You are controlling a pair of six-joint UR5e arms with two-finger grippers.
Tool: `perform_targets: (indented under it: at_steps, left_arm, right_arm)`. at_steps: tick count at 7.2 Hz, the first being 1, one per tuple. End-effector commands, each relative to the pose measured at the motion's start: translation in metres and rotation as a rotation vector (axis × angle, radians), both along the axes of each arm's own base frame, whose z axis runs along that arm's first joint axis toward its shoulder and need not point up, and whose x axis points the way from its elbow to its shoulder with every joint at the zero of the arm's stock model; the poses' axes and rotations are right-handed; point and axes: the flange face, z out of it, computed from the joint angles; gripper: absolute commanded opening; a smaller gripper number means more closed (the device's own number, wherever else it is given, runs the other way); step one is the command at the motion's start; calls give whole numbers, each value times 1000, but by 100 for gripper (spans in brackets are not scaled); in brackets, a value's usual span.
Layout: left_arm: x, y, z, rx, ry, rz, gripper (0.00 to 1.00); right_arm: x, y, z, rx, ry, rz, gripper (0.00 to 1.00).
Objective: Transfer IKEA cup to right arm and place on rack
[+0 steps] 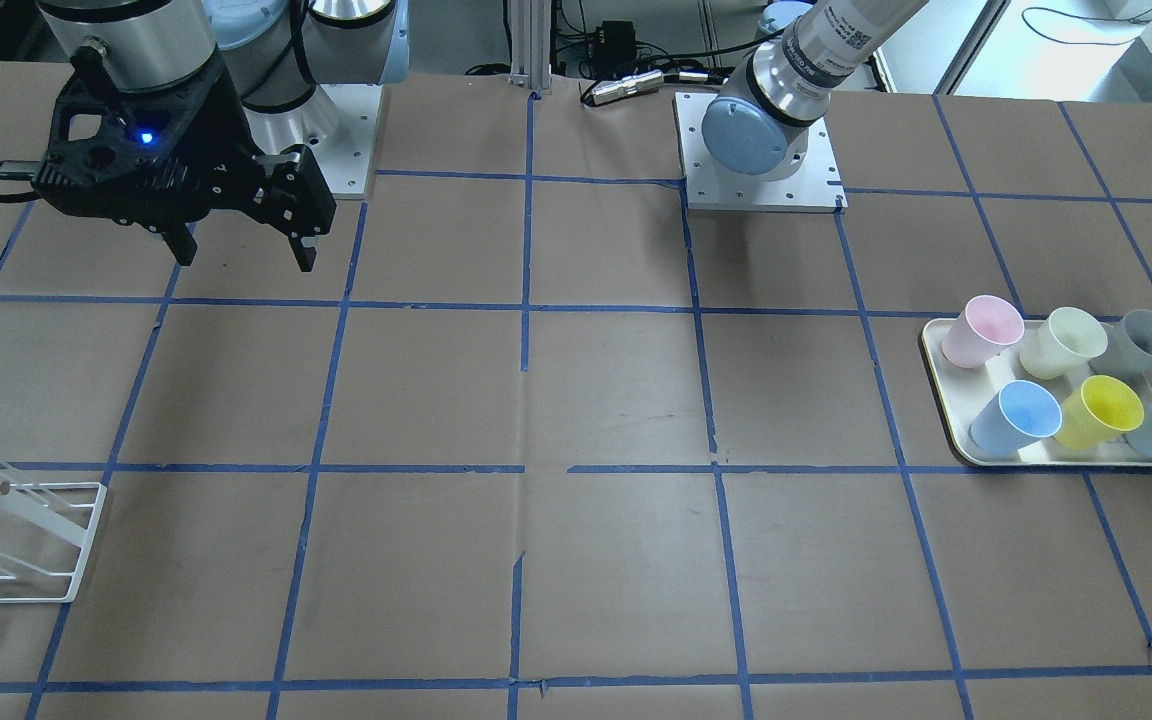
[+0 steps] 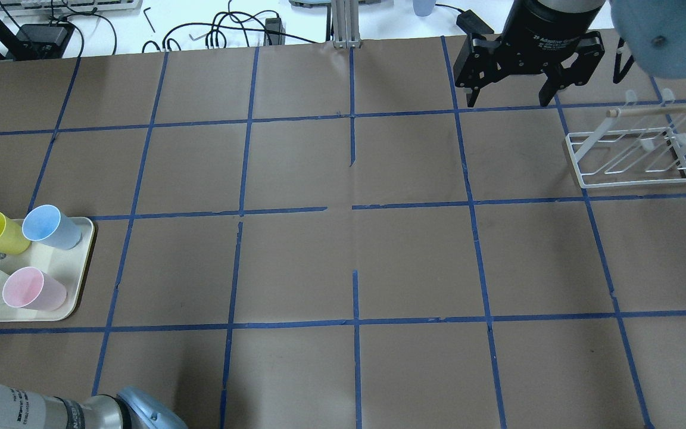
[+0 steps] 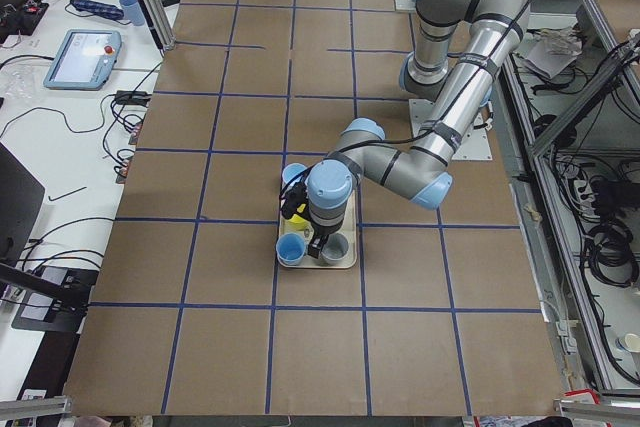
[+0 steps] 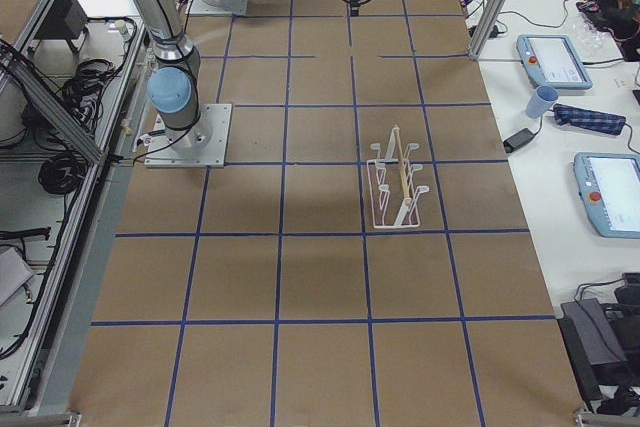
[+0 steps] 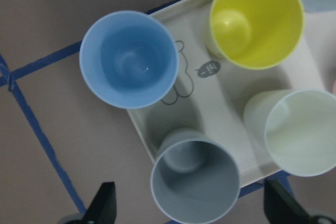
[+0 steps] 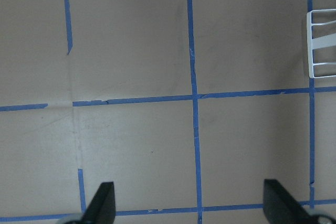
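Cup (image 5: 195, 184) grey, likely light, stiff, slick plastic; grip below rim; left pincer (image 5: 189, 192) apart above it; right pincer (image 2: 508, 100) apart, empty.

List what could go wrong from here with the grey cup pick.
1. The grey cup sits close to the blue cup and pale green cup; the open left end effector could clip one coming down.
2. It stands at the tray corner, so a finger may catch the rim.
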Motion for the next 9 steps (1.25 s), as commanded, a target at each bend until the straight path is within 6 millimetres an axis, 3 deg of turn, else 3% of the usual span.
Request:
perform_targets:
  at_steps: [1,5,8,9]
  left_arm:
    - [16,-1,-25,8,1,3,100]
    - [20,-3,-55,34,39,9,93]
    - [23,0,-64,85,19,7,62]
    - [23,0,-64,87,20,6,46]
  right_arm:
    - [0,0,0,0,0,0,100]
    - [0,0,-1,1,0,0,100]
    - [0,0,-1,1,0,-1,100]
    - [0,0,0,0,0,-1,100]
